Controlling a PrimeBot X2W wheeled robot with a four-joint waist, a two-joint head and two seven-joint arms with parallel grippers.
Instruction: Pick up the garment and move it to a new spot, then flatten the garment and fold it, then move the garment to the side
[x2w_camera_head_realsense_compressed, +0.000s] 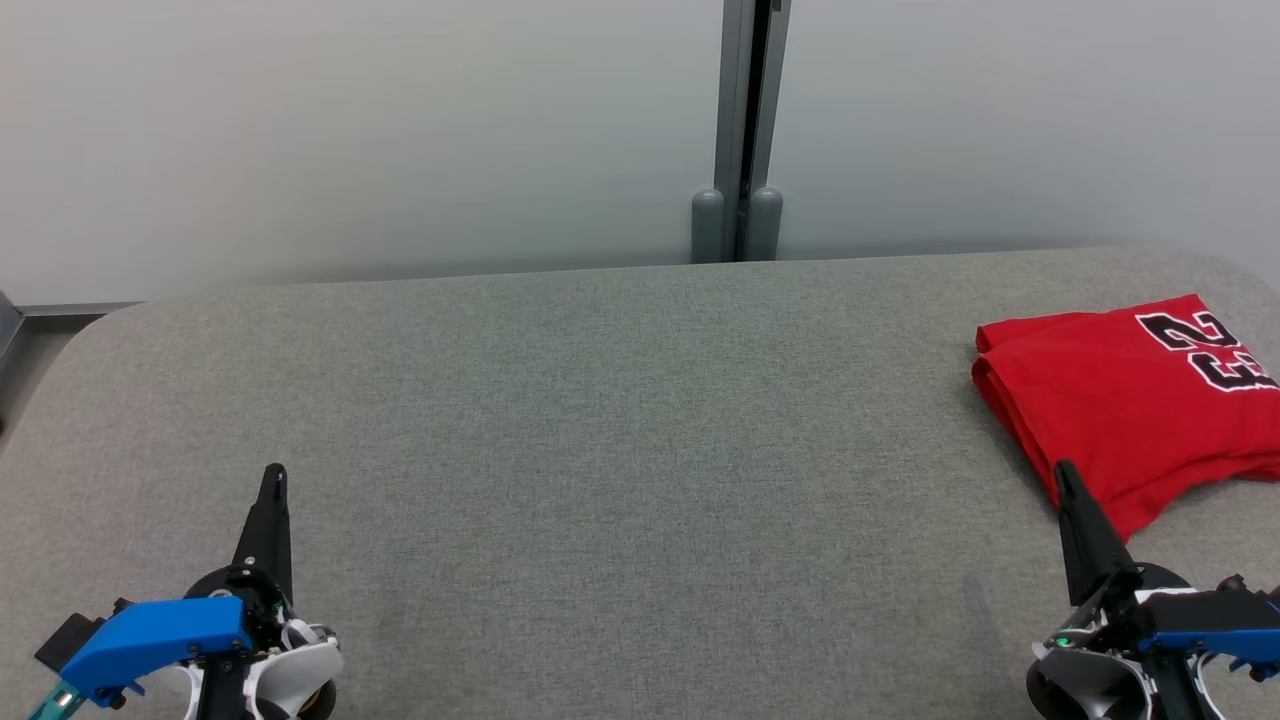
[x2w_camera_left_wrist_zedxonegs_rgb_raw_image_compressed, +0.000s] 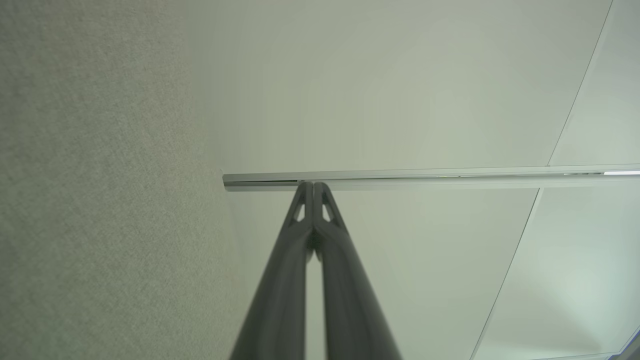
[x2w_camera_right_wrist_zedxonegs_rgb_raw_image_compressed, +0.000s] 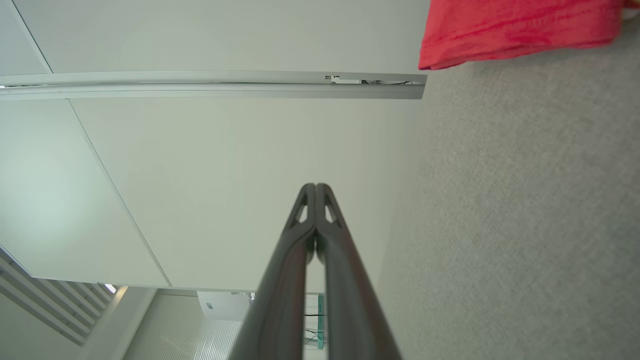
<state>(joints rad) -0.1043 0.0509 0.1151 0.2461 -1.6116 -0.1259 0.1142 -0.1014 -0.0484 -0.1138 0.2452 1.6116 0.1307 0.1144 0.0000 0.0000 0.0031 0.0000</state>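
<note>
Both pairs of jaws are pressed fully together and hold nothing. The left gripper (x2w_camera_head_realsense_compressed: 273, 474) stands over the near left part of the desk (x2w_camera_head_realsense_compressed: 620, 420), its dark fingers pointing toward the far edge, with a blue housing (x2w_camera_head_realsense_compressed: 150, 635) on the wrist behind them. In the left wrist view its fingers (x2w_camera_left_wrist_zedxonegs_rgb_raw_image_compressed: 285, 280) meet at the tips with no gap, and the desk's grey woven cloth runs down the left of that view.

The right gripper (x2w_camera_head_realsense_compressed: 1062, 470) stands over the near right part of the desk, and it too points toward the far edge. In the head view its tip overlaps the near hem of the red jersey (x2w_camera_head_realsense_compressed: 1110, 400). The right wrist view shows its fingers (x2w_camera_right_wrist_zedxonegs_rgb_raw_image_compressed: 345, 280) closed tip to tip, with bare grey cloth between them and the red fabric, so they are apart.

The jersey lies folded in a flat stack at the desk's right edge, toward the far right corner, and the frame cuts off its right side. A black number 23 with a white outline faces up and reads sideways from the head camera. Its folded edge faces the desk's middle.

Beyond the far edge is a pale wall (x2w_camera_head_realsense_compressed: 350, 130) with an upright grey metal post (x2w_camera_head_realsense_compressed: 745, 120) near its middle.
</note>
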